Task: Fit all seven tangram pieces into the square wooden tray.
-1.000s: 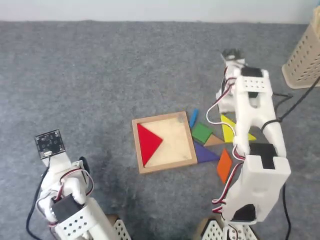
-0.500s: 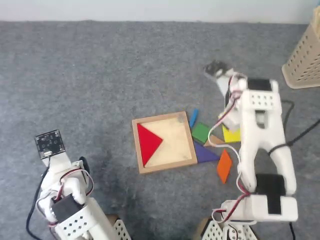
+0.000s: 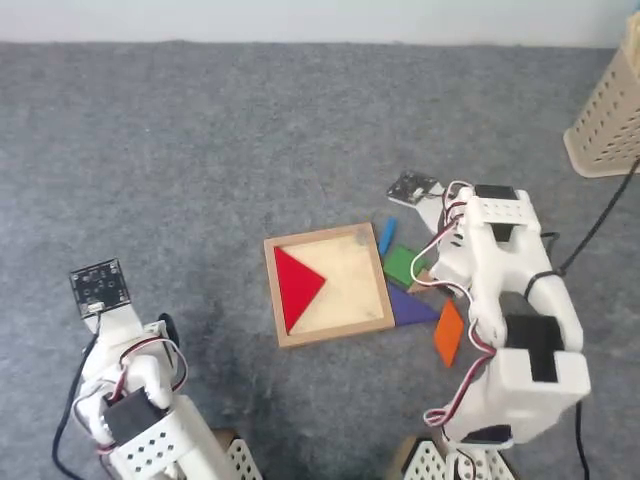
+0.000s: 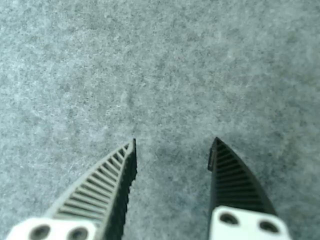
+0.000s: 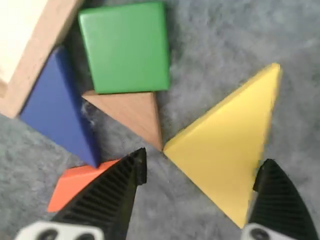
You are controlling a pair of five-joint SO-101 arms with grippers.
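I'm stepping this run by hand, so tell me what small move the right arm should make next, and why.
Probably lower the right claw straight down around the yellow triangle, ready to close on it. The claw stands open with that piece between its fingers, the piece lies loose on the carpet, and the wooden tray holds just the red triangle so far.

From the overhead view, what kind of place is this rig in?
Likely an indoor tabletop test bench: a grey carpet-like mat covers the surface, a pale wall runs along the far edge, and a beige slotted basket stands at the side.
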